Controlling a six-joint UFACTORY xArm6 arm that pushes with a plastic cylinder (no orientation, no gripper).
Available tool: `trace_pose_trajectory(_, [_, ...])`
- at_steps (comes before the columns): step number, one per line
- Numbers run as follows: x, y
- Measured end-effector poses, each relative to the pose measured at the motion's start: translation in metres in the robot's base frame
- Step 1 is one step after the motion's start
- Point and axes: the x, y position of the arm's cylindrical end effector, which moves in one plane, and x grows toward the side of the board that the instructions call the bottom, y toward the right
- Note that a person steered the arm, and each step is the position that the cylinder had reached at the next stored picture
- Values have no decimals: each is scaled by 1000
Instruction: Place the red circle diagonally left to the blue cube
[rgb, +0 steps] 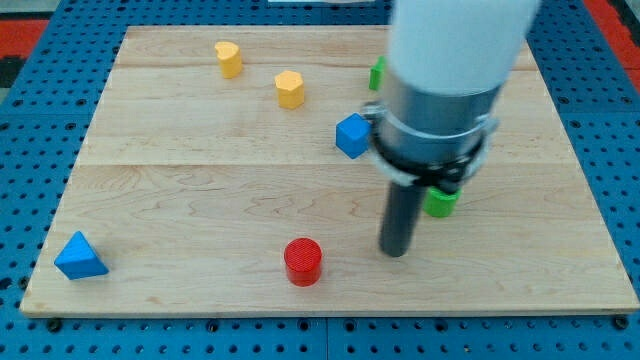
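The red circle (303, 261) lies near the view's bottom, a little left of centre. The blue cube (352, 135) sits above and to its right, near the board's middle, beside the arm's body. My tip (395, 252) is moving low over the board to the right of the red circle, with a gap between them, and well below the blue cube.
A blue triangle (80, 257) lies at the bottom left. Two yellow blocks (229, 59) (290, 89) sit near the top. A green block (440, 201) shows just right of the rod, another green block (377, 73) partly hidden behind the arm. The wooden board (200, 200) ends at a blue pegboard.
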Motion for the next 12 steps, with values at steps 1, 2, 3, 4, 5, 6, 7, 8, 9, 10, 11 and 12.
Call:
trace_pose_trajectory(1, [32,-52])
trace_pose_trajectory(2, [43,-102])
trace_pose_trajectory(3, [41,-106])
trace_pose_trajectory(4, [38,-108])
trace_pose_trajectory(5, [21,-116])
trace_pose_trajectory(6, [-7,-126])
trace_pose_trajectory(7, [-23,-150])
trace_pose_trajectory(8, [-19,-176])
trace_pose_trajectory(9, [-21,-194])
trace_pose_trajectory(10, [-36,-153])
trace_pose_trajectory(11, [-56,-116])
trace_pose_trajectory(12, [-78,-113])
